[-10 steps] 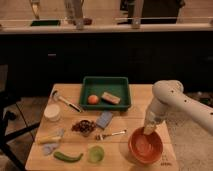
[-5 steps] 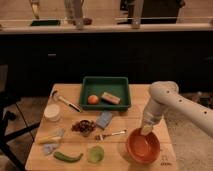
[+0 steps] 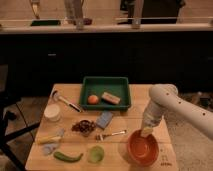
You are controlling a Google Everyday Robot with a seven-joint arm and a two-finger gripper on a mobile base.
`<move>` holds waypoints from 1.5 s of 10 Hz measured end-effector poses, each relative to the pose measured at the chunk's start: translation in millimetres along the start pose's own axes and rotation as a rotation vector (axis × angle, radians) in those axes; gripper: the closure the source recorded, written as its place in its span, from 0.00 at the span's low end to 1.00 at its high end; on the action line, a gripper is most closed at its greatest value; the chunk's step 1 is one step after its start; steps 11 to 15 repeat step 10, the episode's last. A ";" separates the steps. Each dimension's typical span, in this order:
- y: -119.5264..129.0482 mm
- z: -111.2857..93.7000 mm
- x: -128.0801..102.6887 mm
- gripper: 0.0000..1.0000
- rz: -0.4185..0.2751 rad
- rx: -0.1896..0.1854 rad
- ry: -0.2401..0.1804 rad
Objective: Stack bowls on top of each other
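Where the desk [image 3: 75,92] meets its front right corner, we see the gripper [image 3: 146,131] over the orange bowl's [image 3: 143,148] rim; we cannot tell how the jaws stand.

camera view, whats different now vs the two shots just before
Very little. The gripper has eased slightly left along the back rim of the orange bowl, and the white arm has shifted with it. Whether the jaws have opened or closed, we cannot tell. The orange bowl has shifted slightly left and toward the front; the green tray, pale-green cup, white tub and the rest on the table stayed as they were.
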 end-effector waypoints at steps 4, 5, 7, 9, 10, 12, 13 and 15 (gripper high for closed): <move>3.2 -3.8 5.1 0.20 0.002 0.012 -0.010; 3.9 -4.3 5.0 0.20 -0.001 0.012 -0.010; 4.9 -5.0 4.1 0.20 -0.007 0.014 -0.011; 4.4 -6.3 4.3 0.20 -0.014 0.018 -0.019; 3.3 -7.1 5.6 0.20 -0.017 0.021 -0.026; 3.3 -7.1 5.6 0.20 -0.017 0.021 -0.026; 3.3 -7.1 5.6 0.20 -0.017 0.021 -0.026; 3.3 -7.1 5.6 0.20 -0.017 0.021 -0.026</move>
